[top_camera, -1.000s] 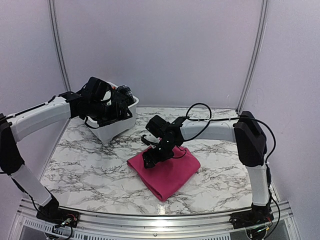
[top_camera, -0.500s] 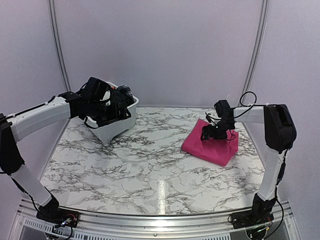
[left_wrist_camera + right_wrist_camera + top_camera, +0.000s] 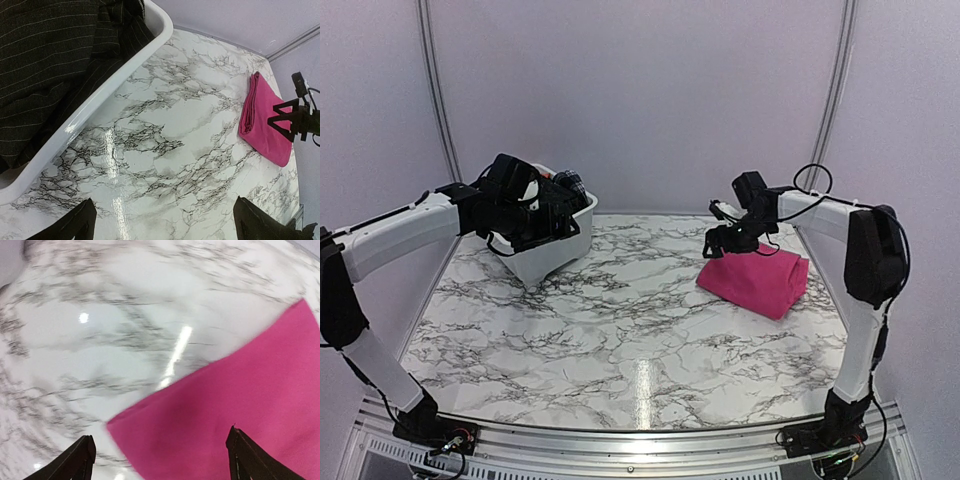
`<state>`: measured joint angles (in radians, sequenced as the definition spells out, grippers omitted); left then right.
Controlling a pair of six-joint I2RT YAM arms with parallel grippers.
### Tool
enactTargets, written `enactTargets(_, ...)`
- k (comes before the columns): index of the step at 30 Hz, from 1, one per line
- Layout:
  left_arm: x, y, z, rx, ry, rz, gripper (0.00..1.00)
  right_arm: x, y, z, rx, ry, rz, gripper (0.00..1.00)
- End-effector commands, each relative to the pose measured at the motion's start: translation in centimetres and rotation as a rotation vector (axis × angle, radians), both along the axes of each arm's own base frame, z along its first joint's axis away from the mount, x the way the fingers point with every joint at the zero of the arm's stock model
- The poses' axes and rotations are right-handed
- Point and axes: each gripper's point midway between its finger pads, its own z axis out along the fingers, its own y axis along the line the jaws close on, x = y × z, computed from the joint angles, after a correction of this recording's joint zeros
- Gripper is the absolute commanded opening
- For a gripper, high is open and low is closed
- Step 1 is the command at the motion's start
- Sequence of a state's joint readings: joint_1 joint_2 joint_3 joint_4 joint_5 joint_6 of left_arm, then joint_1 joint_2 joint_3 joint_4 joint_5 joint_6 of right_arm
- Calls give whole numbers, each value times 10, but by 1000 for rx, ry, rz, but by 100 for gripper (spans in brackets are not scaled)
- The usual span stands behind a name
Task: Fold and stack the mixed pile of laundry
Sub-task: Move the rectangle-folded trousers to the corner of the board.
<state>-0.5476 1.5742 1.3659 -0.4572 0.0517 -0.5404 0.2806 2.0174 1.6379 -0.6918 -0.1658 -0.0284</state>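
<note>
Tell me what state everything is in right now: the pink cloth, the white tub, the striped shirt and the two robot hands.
pink cloth: folded, lying on the table at the right.
striped shirt: crumpled, unfolded, inside the white tub.
white tub: on the table, loaded.
left hand: open, empty, beside the tub.
right hand: open, empty, over the cloth's edge.
</note>
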Motion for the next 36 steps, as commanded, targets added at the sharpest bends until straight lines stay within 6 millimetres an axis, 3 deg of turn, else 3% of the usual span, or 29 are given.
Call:
enactTargets(1,2,1,2,14,5,-9,99,-78,65,17,182,138,74,86)
enactTargets(5,4,0,-6,18,22,-7,99,-128,81,6,366,244,27,83)
enactTargets(9,6,-4,-10,12,32,-15,99,-148,61,-32,323,322,-72,83)
enactTargets(14,10,-7,-10,13,27,-26,99,-140,-2,-63,248,347,-249,84)
enactTargets(24,6,6,-10,20,26,-8,99,-96,-154,-43,153,205,-594,87)
enactTargets(27,6,10,-10,18,25,-5,99,-83,-181,-30,150,164,-634,87)
enactTargets(29,6,13,-10,17,27,-3,99,-77,-172,-20,167,146,-590,86)
enactTargets(33,5,15,-9,14,26,0,99,-79,-123,6,121,82,-440,86)
enactTargets(36,6,16,-8,13,24,1,99,-85,-100,23,18,41,-391,86)
